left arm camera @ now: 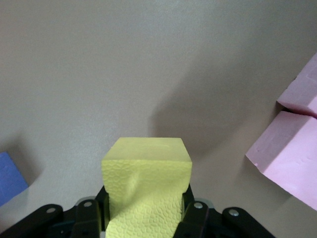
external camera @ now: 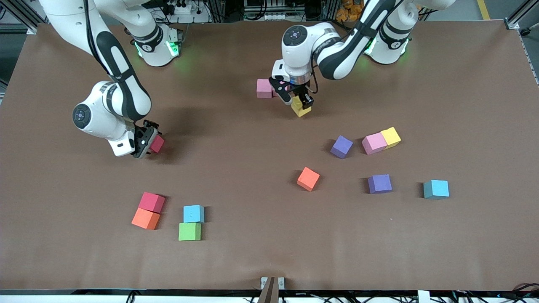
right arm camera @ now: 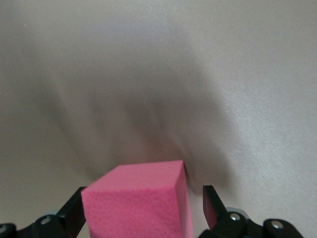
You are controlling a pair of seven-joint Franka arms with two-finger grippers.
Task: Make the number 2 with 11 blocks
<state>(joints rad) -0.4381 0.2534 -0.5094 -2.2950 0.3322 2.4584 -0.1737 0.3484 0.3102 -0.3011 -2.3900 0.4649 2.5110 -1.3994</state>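
My left gripper [external camera: 301, 103] is shut on a yellow block [external camera: 301, 110], squeezing the foam [left arm camera: 148, 168] between its fingers [left arm camera: 194, 210], low over the table beside two pink blocks [external camera: 264, 88] [left arm camera: 287, 163] that stand side by side. My right gripper [external camera: 147, 142] is down at the table toward the right arm's end. It is open around a pink-red block [external camera: 157, 144] [right arm camera: 141, 203], with a gap showing at one finger [right arm camera: 212, 208]. No number 2 shape is in view.
Loose blocks lie nearer the front camera: purple [external camera: 341, 147], pink [external camera: 374, 143] touching yellow [external camera: 391, 137], orange [external camera: 308, 179], purple [external camera: 380, 184], light blue [external camera: 436, 189]. Toward the right arm's end are red [external camera: 152, 202], orange [external camera: 145, 219], light blue [external camera: 193, 213], green [external camera: 189, 231].
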